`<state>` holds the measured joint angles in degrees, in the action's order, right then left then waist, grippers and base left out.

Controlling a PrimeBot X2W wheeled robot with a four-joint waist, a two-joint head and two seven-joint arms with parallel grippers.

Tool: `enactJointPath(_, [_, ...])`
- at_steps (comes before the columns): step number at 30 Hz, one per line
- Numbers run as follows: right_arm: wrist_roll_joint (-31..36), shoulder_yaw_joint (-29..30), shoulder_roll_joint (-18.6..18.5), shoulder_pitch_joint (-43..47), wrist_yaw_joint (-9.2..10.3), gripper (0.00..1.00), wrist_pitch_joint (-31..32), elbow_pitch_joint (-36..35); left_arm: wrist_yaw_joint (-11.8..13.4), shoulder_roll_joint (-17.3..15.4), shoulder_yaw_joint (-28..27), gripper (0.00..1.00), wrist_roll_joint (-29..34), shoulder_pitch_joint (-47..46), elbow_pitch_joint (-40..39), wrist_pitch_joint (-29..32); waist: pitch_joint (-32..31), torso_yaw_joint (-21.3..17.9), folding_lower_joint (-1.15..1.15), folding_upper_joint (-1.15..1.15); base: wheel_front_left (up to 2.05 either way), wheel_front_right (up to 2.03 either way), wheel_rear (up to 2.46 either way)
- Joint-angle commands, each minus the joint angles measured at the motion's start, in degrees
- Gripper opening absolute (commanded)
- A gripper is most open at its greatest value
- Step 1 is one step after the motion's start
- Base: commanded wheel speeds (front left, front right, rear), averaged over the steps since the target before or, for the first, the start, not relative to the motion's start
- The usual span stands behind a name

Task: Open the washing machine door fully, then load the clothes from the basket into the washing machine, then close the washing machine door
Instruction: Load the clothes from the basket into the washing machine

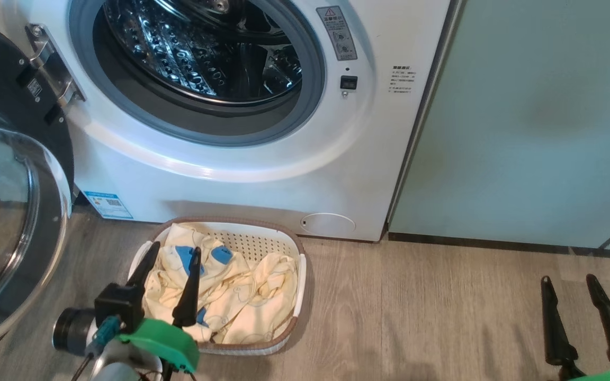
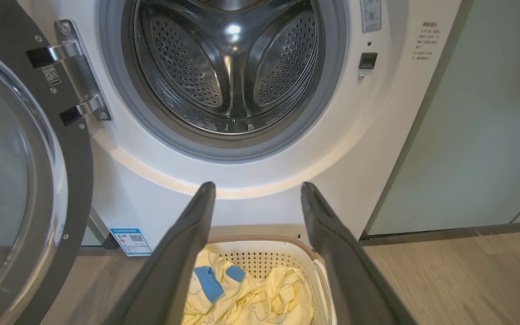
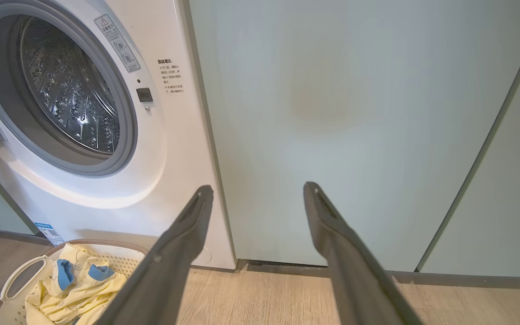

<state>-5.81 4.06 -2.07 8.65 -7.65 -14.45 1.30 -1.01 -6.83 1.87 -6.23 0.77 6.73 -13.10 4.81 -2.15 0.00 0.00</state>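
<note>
Done with the first step, by the look of it: the washing machine door [image 1: 8,201] swung wide to the left on its hinge, leaving the mouth of the washing machine [image 1: 231,190] unblocked. Not yet begun on the loading, judging from the steel drum [image 1: 204,47], bare and shining with no fabric inside. Left to do: lifting the clothes [image 1: 241,296] out, putting them into the drum, then shutting the door. Heaped rumpled in the basket [image 1: 257,241], pale yellow with blue patches, covering much of its bottom; basket itself set on the wooden floor [image 1: 416,317] just in front of the machine, below the opening. Poised over the near left part of that heap with the left fingers [image 1: 189,286] spread apart and grasping nothing; cannot tell whether touching the fabric. Parked well off to the right above bare floor, facing the pale green cabinet [image 1: 522,132], with the right fingers [image 1: 553,323] likewise spread wide and empty.
</note>
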Motion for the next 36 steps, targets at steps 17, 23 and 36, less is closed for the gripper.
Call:
enactJointPath(17, [-0.7, -1.4, -0.8, -5.0, 0.16, 1.0, -0.5, -3.9, -3.8, -1.5, 1.1, 1.0, -4.2, -8.7, 11.5, 2.5, 9.1, -0.4, 0.0, 0.0, 0.0, 0.0, 0.0])
enactJointPath(23, [-1.7, -1.8, -0.8, -8.1, 0.16, 1.0, -0.5, -5.4, -5.3, -2.2, 3.0, 1.0, -5.7, -16.5, 21.1, 2.2, 17.5, -1.4, 0.0, 0.0, 0.0, 0.0, 0.0])
enactJointPath(36, [-4.3, -3.7, -0.8, -15.7, 0.16, 1.0, -0.5, -9.7, -6.4, -4.5, 9.6, 1.0, -11.3, -34.3, 37.5, 0.5, 36.3, -5.2, 0.0, 0.0, 0.0, 0.0, 0.0])
